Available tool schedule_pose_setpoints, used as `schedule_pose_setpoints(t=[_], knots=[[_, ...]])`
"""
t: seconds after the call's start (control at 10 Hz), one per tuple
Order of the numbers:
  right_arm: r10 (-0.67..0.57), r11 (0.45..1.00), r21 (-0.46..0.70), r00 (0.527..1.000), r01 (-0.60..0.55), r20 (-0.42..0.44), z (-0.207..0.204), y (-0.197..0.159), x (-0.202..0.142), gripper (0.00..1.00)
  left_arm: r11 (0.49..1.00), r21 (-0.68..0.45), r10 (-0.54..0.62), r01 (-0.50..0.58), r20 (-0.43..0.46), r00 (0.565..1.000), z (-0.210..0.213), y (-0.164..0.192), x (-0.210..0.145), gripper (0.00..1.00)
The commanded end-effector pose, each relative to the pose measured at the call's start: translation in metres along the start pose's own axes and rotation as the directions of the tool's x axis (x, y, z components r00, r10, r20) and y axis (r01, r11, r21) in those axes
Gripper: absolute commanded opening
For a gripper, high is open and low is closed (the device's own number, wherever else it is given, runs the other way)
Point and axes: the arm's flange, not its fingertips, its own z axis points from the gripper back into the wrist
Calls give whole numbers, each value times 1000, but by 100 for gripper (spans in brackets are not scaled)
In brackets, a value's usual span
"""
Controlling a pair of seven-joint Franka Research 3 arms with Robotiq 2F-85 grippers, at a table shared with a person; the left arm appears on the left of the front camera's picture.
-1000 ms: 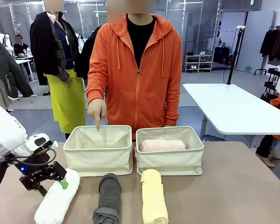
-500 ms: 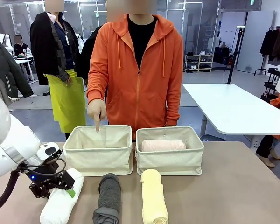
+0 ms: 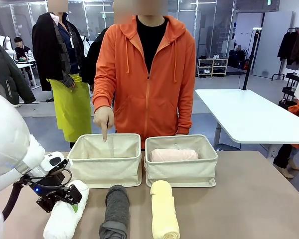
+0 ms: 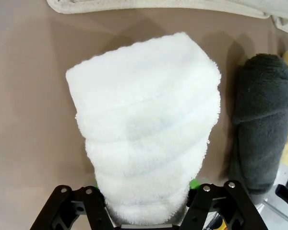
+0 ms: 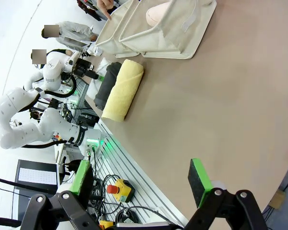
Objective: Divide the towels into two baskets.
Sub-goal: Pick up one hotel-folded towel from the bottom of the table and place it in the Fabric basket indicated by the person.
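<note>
Two grippers: the left gripper (image 3: 64, 197) clamps the fluffy white terry towel roll (image 3: 64, 221), lying on the table (image 3: 249, 199), across its width; its long axis runs towards the cream canvas left basket (image 3: 105, 172) just beyond; the right gripper (image 5: 140, 181) hangs open, well apart.

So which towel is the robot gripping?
On the brown table, before the cream canvas baskets, three terry towel rolls lie in a row. The leftmost, the white terry roll, sits in the left end effector. Its neighbours are a dark grey roll and a pale yellow roll.
</note>
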Motion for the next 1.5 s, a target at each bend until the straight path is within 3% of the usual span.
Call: schedule_pose_setpoints(t=[0.0, 0.2, 0.4, 0.5, 0.7, 0.9, 1.0, 1.1, 1.4], knots=[[-13, 1000, -10, 1000, 13, -2, 1, 3, -1, 100, 999, -27, -30, 30, 3, 1000, 1, 10, -124, 35], [-13, 1000, -10, 1000, 13, -2, 1, 3, -1, 100, 989, -30, -142, 144, 45, 989, 56, -10, -124, 35], [-13, 1000, -10, 1000, 13, -2, 1, 3, -1, 100, 952, -30, -303, 305, 60, 951, 105, -29, -124, 35], [-13, 1000, -10, 1000, 13, -2, 1, 3, -1, 100, 904, -31, -425, 426, 30, 904, 122, -39, -128, 35], [-13, 1000, -10, 1000, 13, -2, 1, 3, -1, 100, 851, -42, -522, 523, 41, 852, 135, -47, -137, 35], [-13, 1000, -10, 1000, 13, -2, 1, 3, -1, 100, 768, -84, -629, 635, 88, 773, 140, -50, -147, 35], [-13, 1000, -10, 1000, 13, -2, 1, 3, -1, 100, 835, -46, -537, 549, 156, 829, 142, -45, -141, 35], [-13, 1000, -10, 1000, 13, -2, 1, 3, -1, 100, 806, -46, -588, 591, 54, 807, 178, -72, -94, 35], [-13, 1000, -10, 1000, 13, -2, 1, 3, -1, 100, 806, -46, -588, 591, 54, 807, 178, -72, -94, 35]])
